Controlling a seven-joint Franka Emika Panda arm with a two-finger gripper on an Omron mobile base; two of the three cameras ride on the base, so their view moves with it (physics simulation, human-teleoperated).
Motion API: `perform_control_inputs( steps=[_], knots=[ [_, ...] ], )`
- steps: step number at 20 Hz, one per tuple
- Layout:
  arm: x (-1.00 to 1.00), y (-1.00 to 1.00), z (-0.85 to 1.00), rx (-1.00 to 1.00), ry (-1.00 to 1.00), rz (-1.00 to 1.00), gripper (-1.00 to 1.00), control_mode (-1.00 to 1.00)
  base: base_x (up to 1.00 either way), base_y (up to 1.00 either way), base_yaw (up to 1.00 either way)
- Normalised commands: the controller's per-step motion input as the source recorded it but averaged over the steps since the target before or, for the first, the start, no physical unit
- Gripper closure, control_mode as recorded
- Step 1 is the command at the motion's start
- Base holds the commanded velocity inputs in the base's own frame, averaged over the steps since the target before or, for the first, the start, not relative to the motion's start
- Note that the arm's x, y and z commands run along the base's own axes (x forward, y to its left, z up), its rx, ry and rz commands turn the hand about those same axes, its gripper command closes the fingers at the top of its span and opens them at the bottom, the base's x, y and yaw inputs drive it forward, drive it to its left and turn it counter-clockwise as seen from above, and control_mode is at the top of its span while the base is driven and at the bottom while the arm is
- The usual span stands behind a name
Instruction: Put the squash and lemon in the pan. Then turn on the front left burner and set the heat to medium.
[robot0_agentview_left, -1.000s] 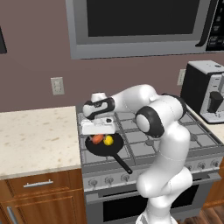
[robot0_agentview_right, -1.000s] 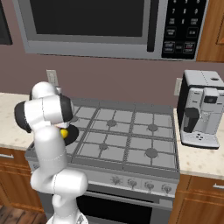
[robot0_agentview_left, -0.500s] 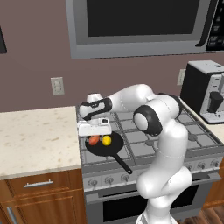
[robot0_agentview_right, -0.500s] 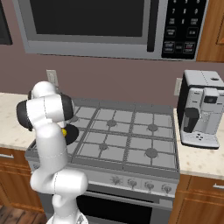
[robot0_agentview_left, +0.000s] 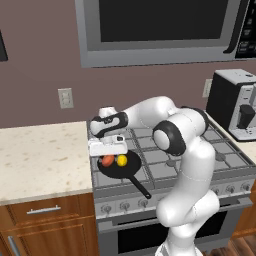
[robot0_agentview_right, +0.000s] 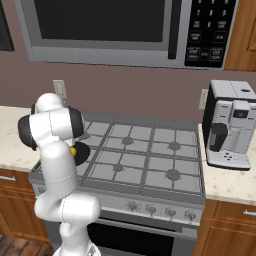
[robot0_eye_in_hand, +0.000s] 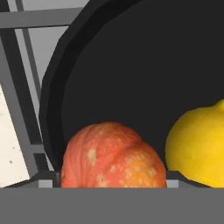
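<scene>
**Squash and lemon both in the pan**

We see the pan (robot0_agentview_left: 120, 167) on the front left burner (robot0_agentview_left: 112, 175), its handle running toward 5 o'clock in the left base view. Inside it the squash (robot0_agentview_left: 107, 160) lies just beside the lemon (robot0_agentview_left: 121, 160), which sits at its 3 o'clock; whether they touch we cannot tell. The gripper (robot0_agentview_left: 108, 150) hangs just above the squash, holding nothing. We cannot tell from these views how wide its jaws stand.
</scene>
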Motion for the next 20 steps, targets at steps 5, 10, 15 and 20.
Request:
perform_control_inputs(
  steps=[5,10,15,20],
  knots=[
    [0.00,0.00,0.00,0.00,0.00,0.00,-1.00,-1.00,0.00,0.00,0.00],
    [0.00,-0.01,0.03,0.00,0.00,0.00,-1.00,-1.00,0.00,0.00,0.00],
    [-0.04,-0.01,0.41,0.00,-0.01,0.00,-1.00,-1.00,0.00,0.00,0.00],
    [-0.19,-0.07,0.30,0.00,0.00,0.00,-1.00,-1.00,0.00,0.00,0.00]
  ],
)
